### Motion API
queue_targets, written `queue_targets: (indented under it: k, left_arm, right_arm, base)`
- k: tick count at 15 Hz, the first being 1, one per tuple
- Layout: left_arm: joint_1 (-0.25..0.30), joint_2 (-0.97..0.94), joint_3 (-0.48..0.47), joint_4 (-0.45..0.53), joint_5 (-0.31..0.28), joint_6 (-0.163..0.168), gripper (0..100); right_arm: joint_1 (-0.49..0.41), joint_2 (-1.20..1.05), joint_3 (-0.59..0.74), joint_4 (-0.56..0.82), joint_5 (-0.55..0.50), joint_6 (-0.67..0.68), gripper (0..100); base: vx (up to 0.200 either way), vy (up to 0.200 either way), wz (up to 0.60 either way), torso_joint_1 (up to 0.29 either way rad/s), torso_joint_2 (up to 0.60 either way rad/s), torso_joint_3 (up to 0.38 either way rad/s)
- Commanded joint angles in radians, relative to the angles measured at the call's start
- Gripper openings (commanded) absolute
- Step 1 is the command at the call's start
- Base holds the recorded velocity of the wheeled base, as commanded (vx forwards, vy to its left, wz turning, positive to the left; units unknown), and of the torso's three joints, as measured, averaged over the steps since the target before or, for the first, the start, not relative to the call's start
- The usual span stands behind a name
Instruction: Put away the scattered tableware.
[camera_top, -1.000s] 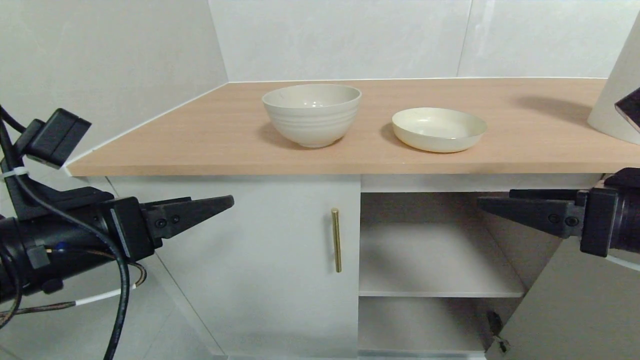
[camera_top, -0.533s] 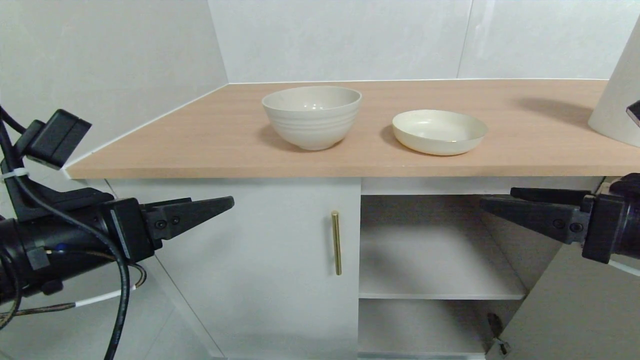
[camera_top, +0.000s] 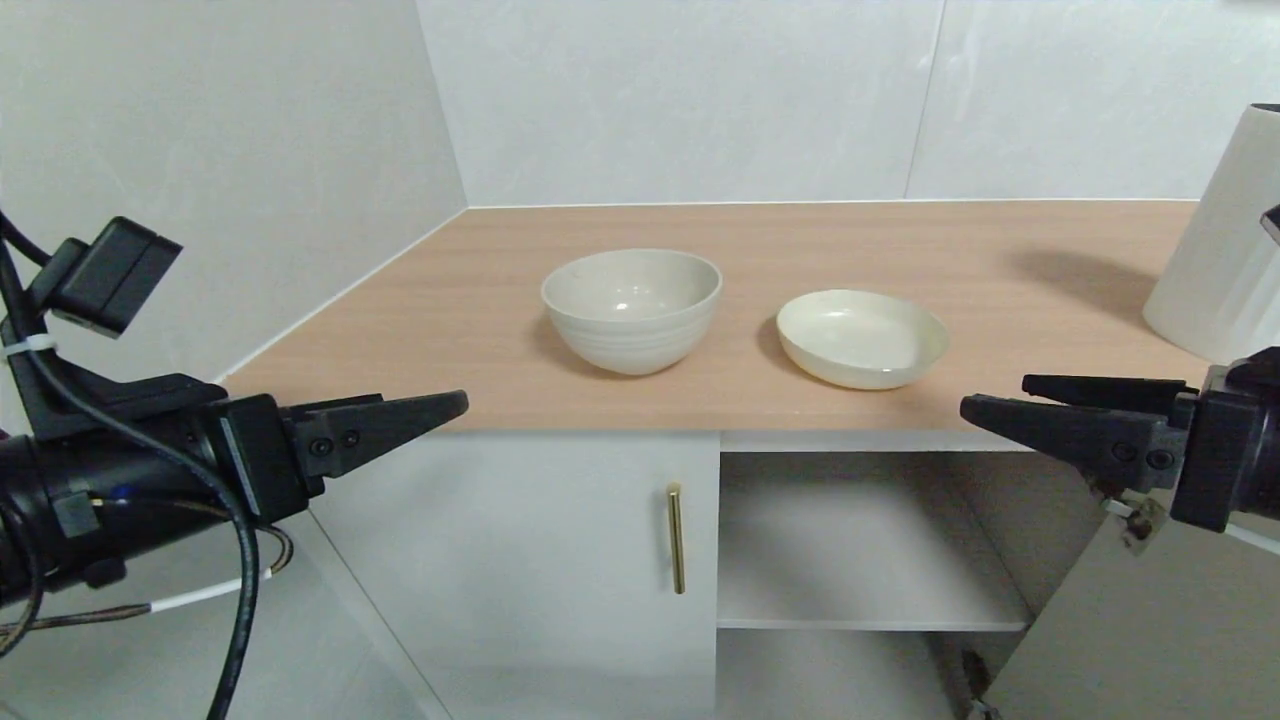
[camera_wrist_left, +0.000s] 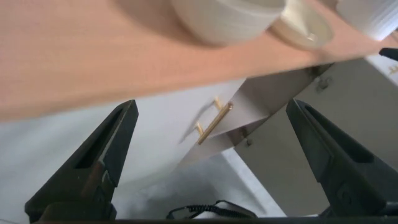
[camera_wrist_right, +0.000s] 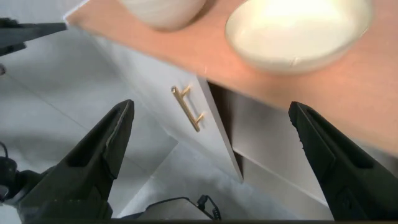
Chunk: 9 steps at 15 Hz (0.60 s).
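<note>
- Left gripper (camera_top: 450, 405): fingers spread wide, holding nothing, out in front of the closed cabinet door (camera_top: 520, 570).
- Right gripper (camera_top: 995, 395): fingers also wide apart and empty, by the open cabinet shelf (camera_top: 860, 560).
- Beyond and between the two grippers, touching neither, a deep bowl (camera_top: 632, 308) and a shallow dish (camera_top: 862, 337) sit side by side on the wooden countertop (camera_top: 450, 340). The bowl is nearer the left gripper and the dish nearer the right.

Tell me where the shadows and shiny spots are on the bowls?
Head view: soft shadows lie on the counter just left of the deep bowl and of the shallow dish; a small shiny spot sits inside the deep bowl. Right wrist view: the shallow dish's inside glows bright white.
</note>
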Motion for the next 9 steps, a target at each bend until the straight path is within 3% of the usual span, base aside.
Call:
queue_targets:
  k: [1, 9]
  left_arm:
    - [0.000, 0.004, 0.000, -0.001, 0.001, 0.000, 100]
    - [0.000, 0.014, 0.000, 0.001, -0.001, 0.000, 100]
  right_arm:
    - [0.000, 0.002, 0.000, 0.000, 0.000, 0.000, 100]
    - [0.000, 0.016, 0.000, -0.001, -0.001, -0.001, 100]
  base:
    - [0.000, 0.000, 0.00, 0.149, -0.48, -0.300]
    - [0.000, 0.000, 0.00, 0.181, -0.48, -0.290]
